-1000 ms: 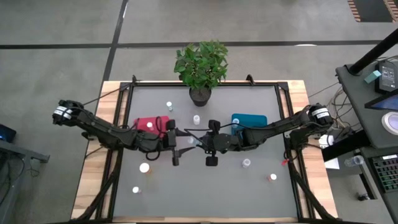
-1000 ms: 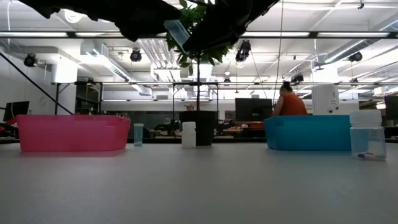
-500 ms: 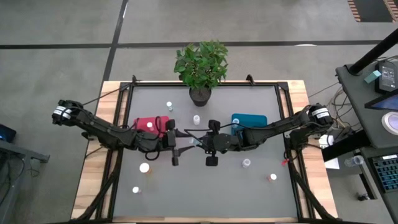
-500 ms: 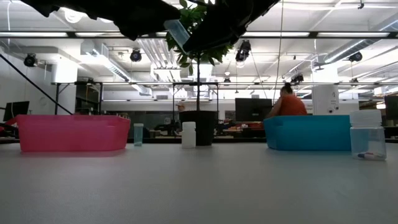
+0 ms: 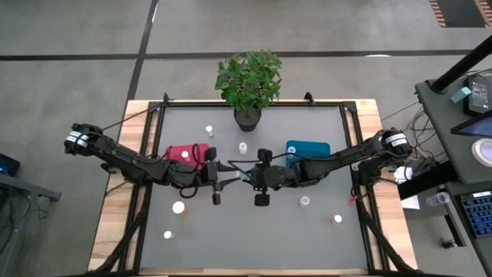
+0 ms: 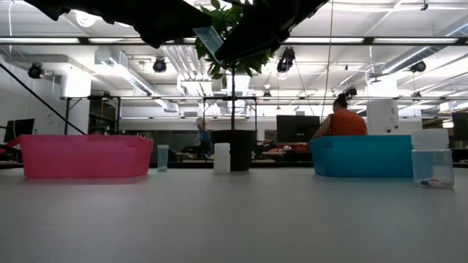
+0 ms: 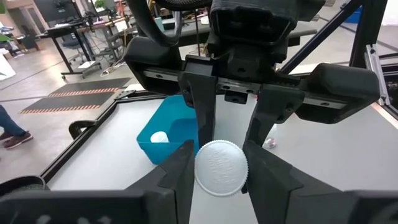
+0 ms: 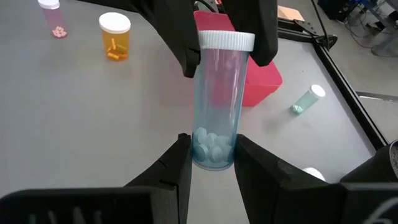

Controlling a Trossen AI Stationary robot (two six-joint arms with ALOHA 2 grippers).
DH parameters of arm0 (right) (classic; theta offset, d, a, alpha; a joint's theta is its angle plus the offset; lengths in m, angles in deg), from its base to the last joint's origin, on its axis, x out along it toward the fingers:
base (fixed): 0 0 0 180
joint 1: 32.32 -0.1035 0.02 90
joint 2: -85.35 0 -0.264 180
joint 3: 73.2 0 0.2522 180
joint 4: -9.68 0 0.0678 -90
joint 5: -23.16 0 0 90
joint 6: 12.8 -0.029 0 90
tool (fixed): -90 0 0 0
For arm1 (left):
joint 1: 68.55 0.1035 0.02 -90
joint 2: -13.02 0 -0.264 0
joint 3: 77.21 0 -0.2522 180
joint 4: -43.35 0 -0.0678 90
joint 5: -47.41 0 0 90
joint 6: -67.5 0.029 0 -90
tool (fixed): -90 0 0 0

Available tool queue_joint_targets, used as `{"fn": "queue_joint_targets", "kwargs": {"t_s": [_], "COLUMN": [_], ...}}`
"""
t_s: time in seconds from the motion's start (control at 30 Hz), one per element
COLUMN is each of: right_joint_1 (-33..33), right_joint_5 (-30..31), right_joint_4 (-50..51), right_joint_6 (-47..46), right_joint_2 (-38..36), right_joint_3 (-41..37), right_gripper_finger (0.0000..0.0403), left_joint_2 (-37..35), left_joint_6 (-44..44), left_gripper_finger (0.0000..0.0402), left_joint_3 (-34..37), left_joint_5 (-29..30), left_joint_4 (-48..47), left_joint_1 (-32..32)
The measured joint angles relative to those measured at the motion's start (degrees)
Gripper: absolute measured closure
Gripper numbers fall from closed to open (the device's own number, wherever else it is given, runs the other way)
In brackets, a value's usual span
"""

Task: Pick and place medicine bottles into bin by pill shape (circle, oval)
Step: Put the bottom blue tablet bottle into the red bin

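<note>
Bottle (image 8: 219, 99), clear with white pills, hangs above table centre, clamped at its base by the right gripper (image 8: 211, 163) and at its cap by the left gripper (image 7: 219, 163). Red bin (image 5: 183, 155) lies at 9 o'clock, teal bin (image 5: 307, 149) at 3, plant pot (image 5: 247, 117) at 12, blocking nothing.

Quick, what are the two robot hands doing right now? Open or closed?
Left gripper: closed on the white cap of the clear bottle.
Right gripper: closed on the same bottle's bottom end.
</note>
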Motion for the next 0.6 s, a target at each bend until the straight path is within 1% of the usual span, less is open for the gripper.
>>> {"fn": "queue_joint_targets", "kwargs": {"t_s": [0.2, 0.27, 0.5, 0.6], "right_joint_1": [0.0, 0.0, 0.0, 0.0], "right_joint_5": [0.0, 0.0, 0.1, 0.1], "right_joint_4": [0.0, 0.0, 0.1, 0.9], "right_joint_6": [0.0, -0.2, -1.6, -1.9], "right_joint_2": [0.0, 0.0, 0.0, -0.8], "right_joint_3": [0.0, 0.0, 0.1, 0.2], "right_gripper_finger": [0.0306, 0.0298, 0.0225, 0.0198], "left_joint_2": [0.0, 0.0, -0.1, -0.6], "left_joint_6": [0.0, -0.1, -0.2, -1.0], "left_gripper_finger": [0.0299, 0.0300, 0.0300, 0.0300], "left_joint_3": [0.0, 0.0, 0.0, 0.0], "left_joint_5": [0.0, 0.0, 0.2, 1.2], "left_joint_4": [0.0, 0.0, -0.6, -3.5], "left_joint_1": [0.0, 0.0, 0.0, 0.0]}}
